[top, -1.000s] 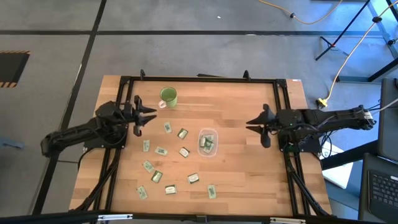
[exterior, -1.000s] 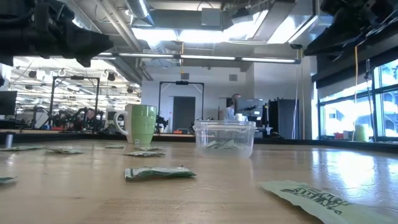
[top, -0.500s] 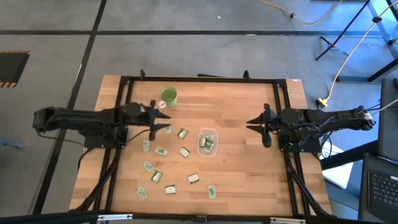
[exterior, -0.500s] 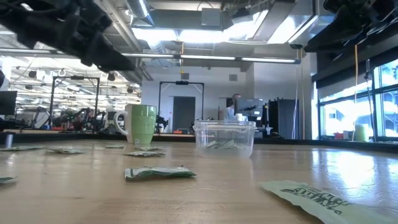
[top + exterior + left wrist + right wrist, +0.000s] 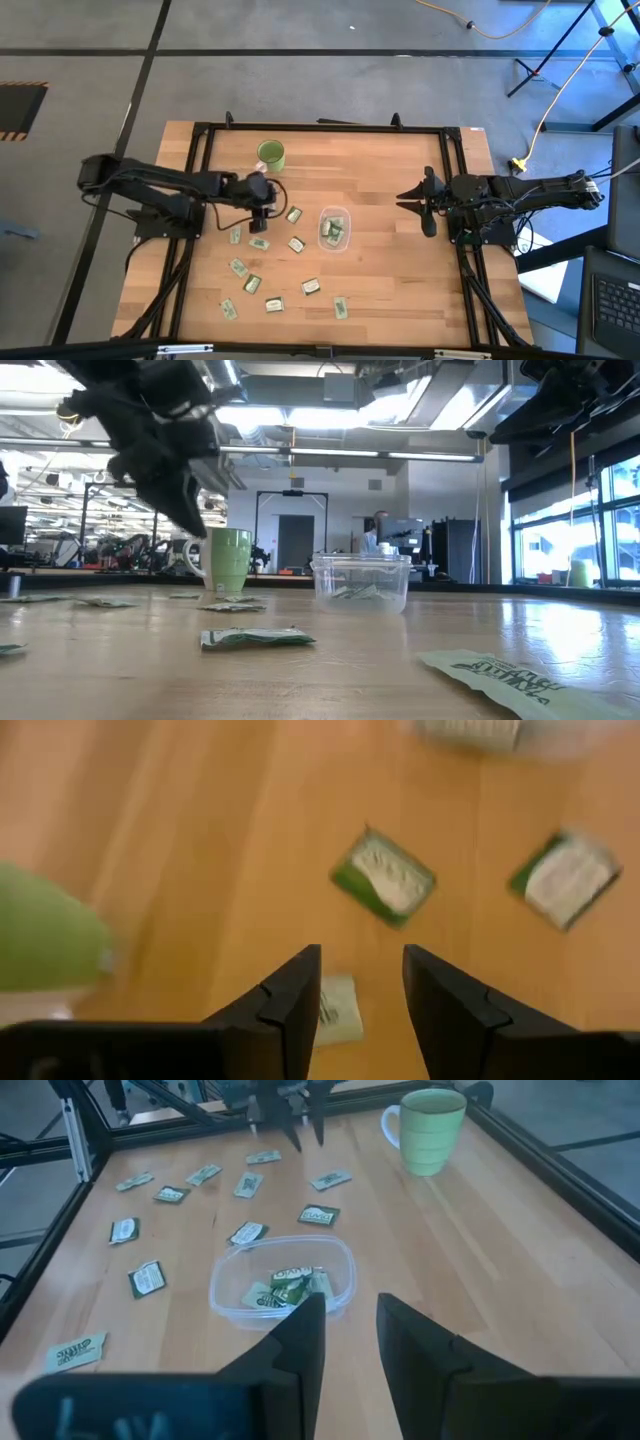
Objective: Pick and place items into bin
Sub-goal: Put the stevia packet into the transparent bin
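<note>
We see the left pincer (image 5: pixel 262 208) reaching over the packets in the left half of the high view, just below the green mug (image 5: pixel 271 154). Its two fingers (image 5: pixel 293 1005) stand apart, with nothing between them. In the left wrist view one packet (image 5: pixel 336 1009) lies on the worktop (image 5: pixel 380 170) close under the gap between the fingers, partly hidden by the left one, so we judge that it is the nearest thing to grasp. A second packet (image 5: pixel 383 877) lies further forward, turned diagonally to the line of the fingers, and a third (image 5: pixel 565 876) is off to the upper right of that frame.

The bin (image 5: pixel 334 228) is at the centre of the high view, to the right of the left pincer, and it already has several packets inside (the right wrist view shows them clearly). About a dozen other packets are scattered on the worktop, most of them in the lower left part of the high view.

The right pincer (image 5: pixel 424 206) waits at the right side of the high view, also with its fingers apart, pointing towards the bin. The left arm is clearly the nearer one to the loose packets. We think the next move is a straight descent, since the packet lies almost directly under the pincer; being so flat, it could slip from the fingers.
</note>
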Tool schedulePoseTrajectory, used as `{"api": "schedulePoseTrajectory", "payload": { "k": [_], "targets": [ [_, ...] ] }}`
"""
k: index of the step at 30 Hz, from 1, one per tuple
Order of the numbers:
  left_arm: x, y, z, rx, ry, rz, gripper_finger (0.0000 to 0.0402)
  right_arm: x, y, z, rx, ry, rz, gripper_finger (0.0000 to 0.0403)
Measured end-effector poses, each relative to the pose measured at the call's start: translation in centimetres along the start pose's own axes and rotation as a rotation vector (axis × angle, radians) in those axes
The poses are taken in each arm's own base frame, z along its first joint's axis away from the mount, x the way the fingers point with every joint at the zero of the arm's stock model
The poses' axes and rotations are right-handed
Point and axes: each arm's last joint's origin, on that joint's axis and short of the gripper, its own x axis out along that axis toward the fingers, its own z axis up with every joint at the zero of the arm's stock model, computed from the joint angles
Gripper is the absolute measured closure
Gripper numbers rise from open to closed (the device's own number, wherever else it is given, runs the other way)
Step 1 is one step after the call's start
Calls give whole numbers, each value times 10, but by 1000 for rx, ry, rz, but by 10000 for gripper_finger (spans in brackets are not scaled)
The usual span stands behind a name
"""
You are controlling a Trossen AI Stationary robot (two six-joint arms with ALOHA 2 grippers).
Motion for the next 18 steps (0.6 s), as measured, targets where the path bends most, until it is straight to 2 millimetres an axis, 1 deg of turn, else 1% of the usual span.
{"api": "schedulePoseTrajectory", "payload": {
  "k": [7, 18],
  "targets": [
    [24, -3, -7, -13, 175, 8, 280, 0, 0, 0, -1, 0, 0, 305],
    [49, -4, -16, 13, 291, 64, 302, 0, 0, 0, -23, 1, 0, 305]
  ]
}}
